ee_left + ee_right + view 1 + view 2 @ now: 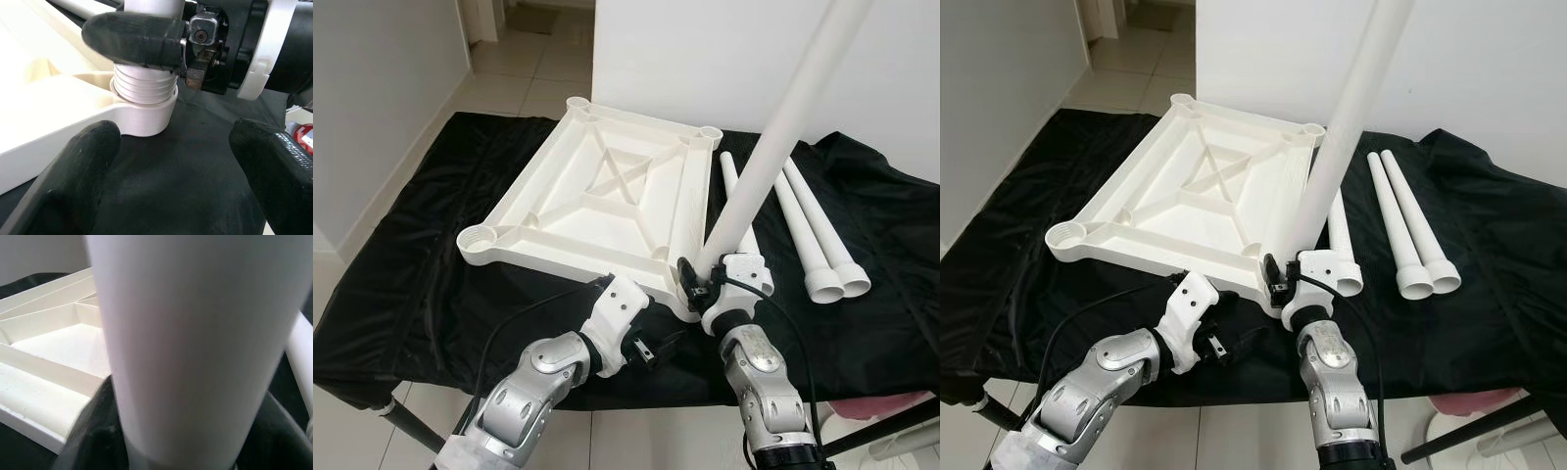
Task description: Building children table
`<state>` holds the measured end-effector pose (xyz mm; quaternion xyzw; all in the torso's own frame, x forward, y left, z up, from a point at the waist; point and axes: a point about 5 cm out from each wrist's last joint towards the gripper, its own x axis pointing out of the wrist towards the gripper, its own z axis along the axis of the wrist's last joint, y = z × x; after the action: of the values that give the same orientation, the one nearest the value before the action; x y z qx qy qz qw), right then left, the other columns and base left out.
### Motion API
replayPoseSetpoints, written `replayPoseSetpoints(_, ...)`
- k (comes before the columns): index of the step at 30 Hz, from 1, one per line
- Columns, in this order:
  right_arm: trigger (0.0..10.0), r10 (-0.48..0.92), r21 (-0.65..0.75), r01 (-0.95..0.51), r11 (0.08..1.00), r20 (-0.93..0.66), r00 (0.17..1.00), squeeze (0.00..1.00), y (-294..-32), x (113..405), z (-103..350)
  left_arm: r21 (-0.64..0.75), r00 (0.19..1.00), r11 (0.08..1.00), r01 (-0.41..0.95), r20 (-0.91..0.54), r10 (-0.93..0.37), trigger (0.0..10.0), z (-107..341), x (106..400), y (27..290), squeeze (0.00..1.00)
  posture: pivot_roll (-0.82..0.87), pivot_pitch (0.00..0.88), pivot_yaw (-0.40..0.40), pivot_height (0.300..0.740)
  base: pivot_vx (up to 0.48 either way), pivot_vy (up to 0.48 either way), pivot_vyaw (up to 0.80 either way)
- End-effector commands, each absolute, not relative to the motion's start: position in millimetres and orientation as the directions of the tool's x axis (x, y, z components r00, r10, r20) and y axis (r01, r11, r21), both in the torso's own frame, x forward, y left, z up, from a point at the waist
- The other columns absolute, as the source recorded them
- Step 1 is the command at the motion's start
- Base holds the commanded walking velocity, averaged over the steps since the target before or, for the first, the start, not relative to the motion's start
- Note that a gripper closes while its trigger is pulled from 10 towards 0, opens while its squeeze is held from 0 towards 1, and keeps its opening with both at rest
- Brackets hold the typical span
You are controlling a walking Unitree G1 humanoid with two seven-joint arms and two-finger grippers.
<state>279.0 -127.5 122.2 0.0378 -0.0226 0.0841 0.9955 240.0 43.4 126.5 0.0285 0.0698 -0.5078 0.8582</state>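
The white plastic table top point(607, 196) lies upside down on the black cloth. A long white leg point(773, 127) stands tilted in its near right corner socket point(146, 115), and the leg's threaded end point(146, 85) is partly showing above the socket. My right gripper point(697, 279) is shut on the leg just above the thread. Its black finger point(132, 36) wraps the leg point(186, 342). My left gripper point(656, 348) is open at the table's front edge, a little left of that socket, with nothing between its fingers point(73, 171).
Two loose legs point(813, 225) lie side by side on the cloth point(431, 255) at the right, and a third point(734, 186) lies beside the table top. A white wall rises behind. Tiled floor point(519, 69) runs to the left, and a pink object point(891, 406) sits low right.
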Motion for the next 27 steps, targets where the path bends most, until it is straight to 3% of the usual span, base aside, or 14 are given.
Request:
replayPoseSetpoints(1,10.0,0.173,0.073,-0.174,0.982,0.031,0.984,0.84,-129,278,118,-0.022,0.452,0.461,0.887,-0.152,-0.879,10.0,128,238,41,0.00,-0.01,0.008,-0.070,0.740,0.000,0.000,0.00)
replayPoseSetpoints(2,10.0,0.177,0.078,-0.181,0.980,0.048,0.983,1.00,-130,278,121,-0.021,0.453,0.461,0.887,-0.151,-0.878,10.0,128,239,42,0.00,-0.01,0.007,-0.071,0.740,0.000,0.000,0.00)
replayPoseSetpoints(5,10.0,0.185,0.081,-0.191,0.978,0.077,0.980,1.00,-130,278,126,-0.018,0.456,0.464,0.886,-0.150,-0.877,10.0,129,239,42,0.00,-0.01,0.007,-0.072,0.740,0.000,0.000,0.00)
replayPoseSetpoints(6,10.0,0.211,0.078,-0.218,0.973,0.090,0.973,0.93,-130,277,128,-0.018,0.458,0.465,0.885,-0.150,-0.876,10.0,129,239,43,0.00,0.00,0.008,-0.071,0.740,0.000,0.000,0.00)
replayPoseSetpoints(7,10.0,0.232,0.068,-0.239,0.969,0.100,0.968,0.00,-129,277,130,-0.019,0.459,0.467,0.884,-0.150,-0.876,10.0,129,239,43,0.00,0.00,0.008,-0.071,0.740,0.000,0.000,0.00)
replayPoseSetpoints(13,10.0,0.268,0.039,-0.274,0.961,0.110,0.957,0.00,-134,276,133,-0.023,0.461,0.469,0.883,-0.150,-0.875,10.0,129,238,43,0.00,0.00,0.011,-0.070,0.740,0.000,0.000,0.00)
replayPoseSetpoints(20,10.0,0.412,-0.253,-0.380,0.890,0.089,0.907,0.00,-135,277,135,-0.021,0.465,0.473,0.881,-0.145,-0.873,10.0,129,240,43,0.00,-0.01,0.013,-0.069,0.740,0.000,0.000,0.00)
replayPoseSetpoints(27,10.0,0.517,-0.290,-0.482,0.827,0.055,0.854,0.00,-125,274,132,-0.021,0.470,0.477,0.879,-0.142,-0.871,10.0,130,241,42,0.00,-0.01,0.010,-0.072,0.740,0.000,0.000,0.00)
